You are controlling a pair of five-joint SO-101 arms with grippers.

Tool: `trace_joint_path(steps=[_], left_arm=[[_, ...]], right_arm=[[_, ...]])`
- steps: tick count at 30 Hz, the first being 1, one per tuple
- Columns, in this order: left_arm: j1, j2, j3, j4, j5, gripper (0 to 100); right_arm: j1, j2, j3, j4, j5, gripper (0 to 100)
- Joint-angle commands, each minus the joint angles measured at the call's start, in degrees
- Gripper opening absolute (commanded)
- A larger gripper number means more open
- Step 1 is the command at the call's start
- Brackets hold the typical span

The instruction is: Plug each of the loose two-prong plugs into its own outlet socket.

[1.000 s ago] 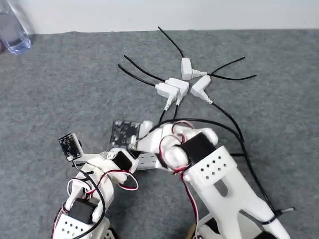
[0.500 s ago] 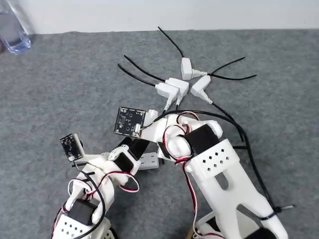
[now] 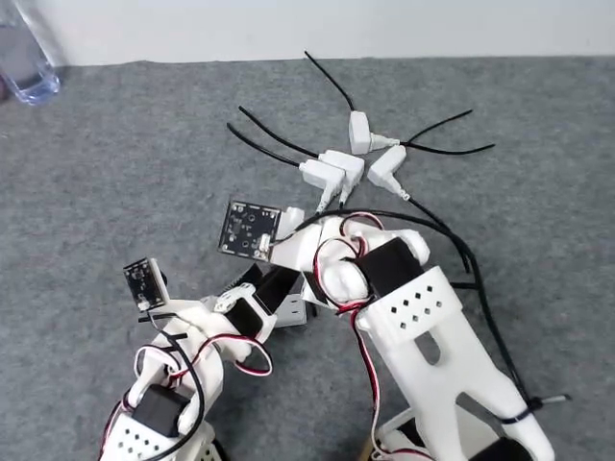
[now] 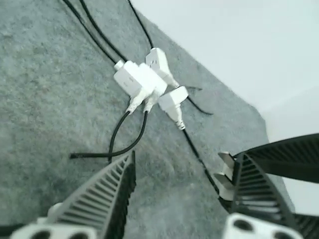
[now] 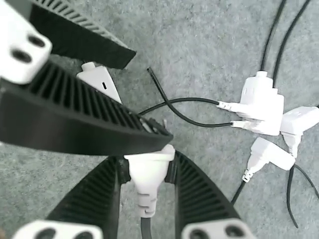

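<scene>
Low over the near middle of the grey mat, the right gripper is clamped on a white two-prong plug, its cord running back between the fingers. The left gripper hangs just beside it, fingers spread wide. The cluster of white outlet sockets lies farther off.

So the left gripper has its ribbed black fingers spread wide apart over the grey carpet. Out at its 12 o'clock there's a cluster of white plugs, all touching. Their black cords trail back toward the gripper, and more run off around 11. A small white piece sits right against one finger, can't tell what it is.
</scene>
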Motion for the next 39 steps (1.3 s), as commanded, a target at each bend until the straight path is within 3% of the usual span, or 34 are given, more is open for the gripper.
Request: trace_joint_path(steps=[1, 12, 26, 32, 39], left_arm=[[0.44, 0.18, 0.57, 0.79, 0.00, 29], [0.44, 0.09, 0.57, 0.79, 0.00, 29], [0.35, 0.09, 0.57, 0.79, -0.09, 29], [0.09, 0.09, 0.57, 0.79, -0.09, 29], [-9.32, 0.09, 0.57, -3.52, 0.00, 29]], right_arm=[[-1.01, -0.92, -8.26, 2.59, -0.97, 0.9], [-1.01, -0.92, -14.24, 6.99, -1.14, 0.9], [-0.48, -0.57, -11.52, 6.46, -0.70, 0.9], [4.00, -0.75, -7.74, 5.23, 2.11, 0.9], [6.46, -0.57, -7.56, 5.67, 3.78, 0.9]])
